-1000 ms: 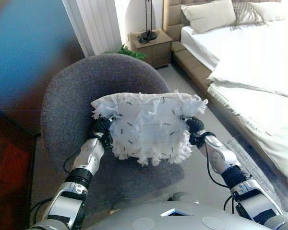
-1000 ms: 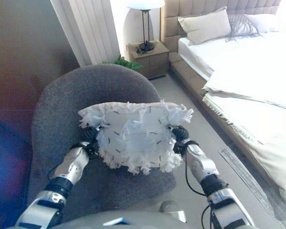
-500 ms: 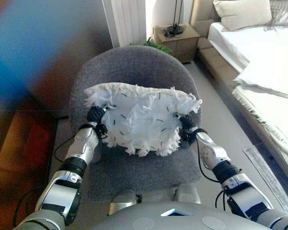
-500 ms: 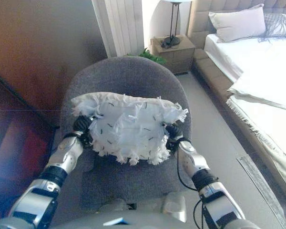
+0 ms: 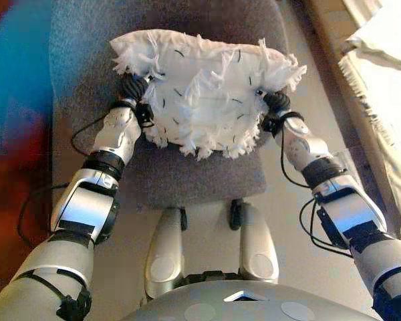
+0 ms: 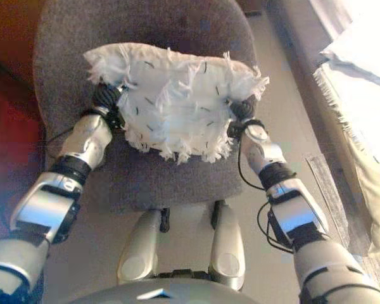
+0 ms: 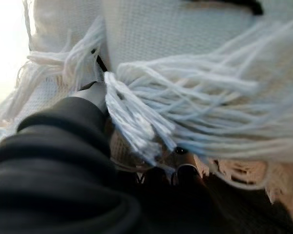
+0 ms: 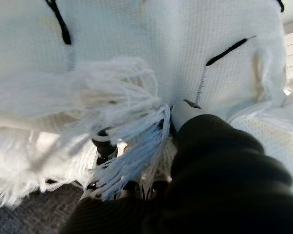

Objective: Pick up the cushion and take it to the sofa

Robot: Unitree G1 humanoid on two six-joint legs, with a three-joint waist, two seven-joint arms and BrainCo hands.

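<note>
A white fringed cushion (image 5: 207, 93) with short black marks is held between my two hands above the seat of a grey upholstered chair (image 5: 187, 177). My left hand (image 5: 135, 90) grips its left edge and my right hand (image 5: 275, 107) grips its right edge. In the left wrist view the cushion (image 7: 195, 58) fills the picture, with my thumb on its side and dark fingertips (image 7: 185, 171) curled under it. The right wrist view shows the same grip on the cushion (image 8: 136, 48), with fingertips (image 8: 103, 146) among the fringe.
The chair's grey backrest (image 6: 145, 22) rises behind the cushion. A bed with white fringed bedding (image 6: 361, 95) runs along the right side. Bare floor (image 5: 301, 221) lies between chair and bed. A dark reddish surface (image 6: 9, 126) is at the left.
The whole picture has shifted: the camera has tipped down, so the lamp, bedside table and pillows have left the view. The cushion stays gripped between both hands over the chair.
</note>
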